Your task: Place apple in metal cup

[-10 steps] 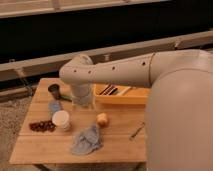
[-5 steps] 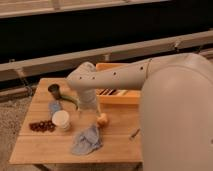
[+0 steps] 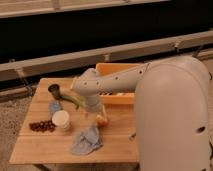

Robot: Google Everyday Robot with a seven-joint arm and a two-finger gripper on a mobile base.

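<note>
A light wooden bench fills the lower left and centre of the frame, its top made of planks running left to right. Behind it a pale rail crosses the frame, rising towards the upper right, with thin metal brackets under it. Above the rail lies a wide dark band, wall or window, I cannot tell. A pale strip lines the top edge. Grey speckled floor shows at the lower left. The light is warm and dim.

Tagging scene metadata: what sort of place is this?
Probably a lab or test area, not a home: a lone wooden table of props (metal cup, white cup, apple) before a dark wall with metal rails. The gripper hangs low over the table, right at the apple.
</note>
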